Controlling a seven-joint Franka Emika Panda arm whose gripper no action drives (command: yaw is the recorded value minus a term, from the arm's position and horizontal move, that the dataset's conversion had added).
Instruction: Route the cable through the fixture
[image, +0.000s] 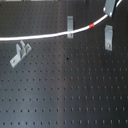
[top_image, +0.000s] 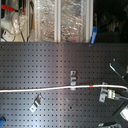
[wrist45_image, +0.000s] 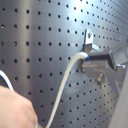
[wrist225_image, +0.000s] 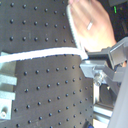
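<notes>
The white cable (image: 45, 36) runs across the black perforated board from the first exterior view's left edge up to the top right. Its red band (image: 91, 25) lies just past the middle fixture clip (image: 70, 25), which the cable crosses. My gripper (image: 111, 11) is shut on the cable partway along, above the right clip (image: 107, 38). In the second exterior view the cable (top_image: 45, 89) runs level to my gripper (top_image: 111, 92). In both wrist views the cable (wrist45_image: 65, 82) (wrist225_image: 40, 53) passes between the fingers (wrist45_image: 102, 61) (wrist225_image: 100, 64).
A third clip (image: 20, 53) stands below the cable at the first exterior view's left. Foil-covered items (top_image: 60, 20) and clutter sit beyond the board's far edge. A pale, blurred hand-like shape (wrist225_image: 92, 25) shows close to the cable in both wrist views.
</notes>
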